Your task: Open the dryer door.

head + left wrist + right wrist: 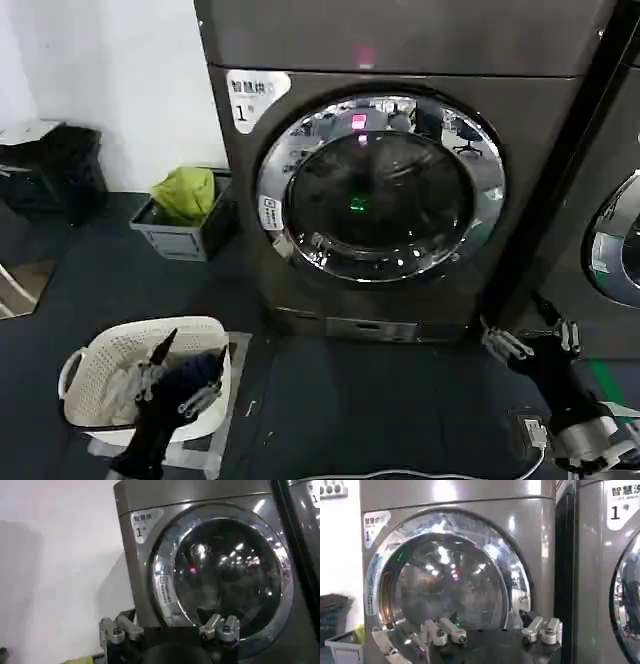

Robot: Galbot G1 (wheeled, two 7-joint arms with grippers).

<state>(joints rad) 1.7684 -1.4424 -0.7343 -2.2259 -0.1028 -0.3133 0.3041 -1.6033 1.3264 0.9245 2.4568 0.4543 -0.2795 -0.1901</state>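
The dryer door (380, 185), a round door with a wide chrome rim and dark glass, sits flush against the grey machine labelled "1". The door also appears in the left wrist view (225, 575) and the right wrist view (450, 575). My right gripper (535, 337) hangs open low at the machine's lower right corner, apart from the door, and its jaws (493, 639) hold nothing. My left gripper (185, 372) is open and empty over the white basket, far left of the door; in its own view (171, 630) the fingers stand wide apart.
A white laundry basket (120, 350) stands on the floor at lower left. A grey bin with green cloth (185, 215) sits beside the dryer's left side. A second machine (610, 240) stands close on the right. A cable lies on the dark floor.
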